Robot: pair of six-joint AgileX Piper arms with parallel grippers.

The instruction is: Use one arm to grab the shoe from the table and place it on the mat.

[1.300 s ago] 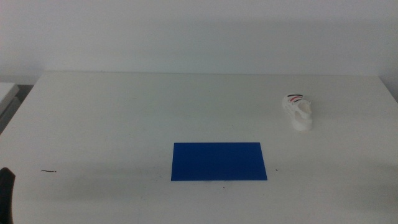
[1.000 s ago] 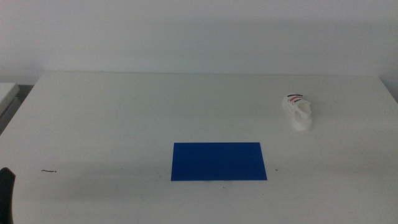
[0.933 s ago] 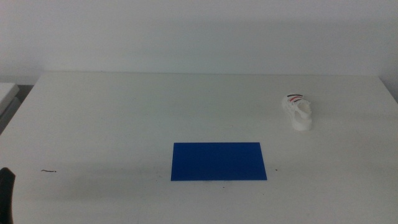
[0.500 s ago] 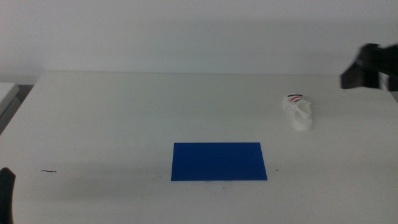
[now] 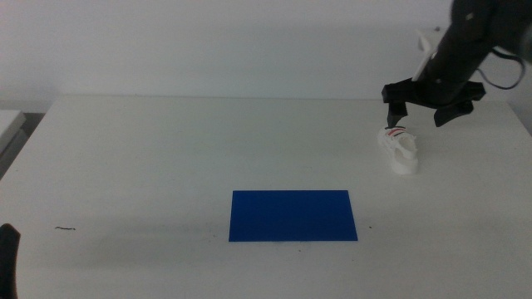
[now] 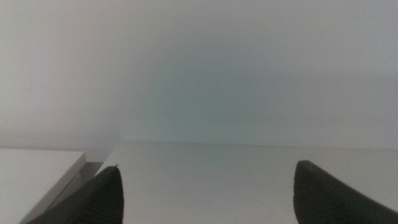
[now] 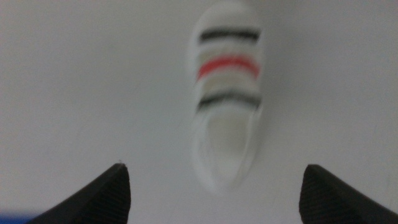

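The white shoe (image 5: 400, 150) with dark and red straps lies on the white table (image 5: 166, 158) at the right, well apart from the blue mat (image 5: 293, 215) near the front middle. My right arm (image 5: 461, 50) reaches in from the right; its gripper (image 5: 422, 114) is open, hovering just above the far end of the shoe. In the right wrist view the shoe (image 7: 227, 93) lies between and beyond the spread jaws of the gripper (image 7: 214, 193). My left gripper (image 6: 208, 193) is open and empty, waiting at the table's front left (image 5: 7, 257).
A small dark mark (image 5: 65, 227) lies on the table at the front left. A white wall rises behind the table. A second white surface (image 6: 37, 171) stands left of the table's edge.
My right arm has come in from the right edge and moved down and left, until its open gripper hangs over the shoe. The shoe, the mat and the left gripper have not moved.
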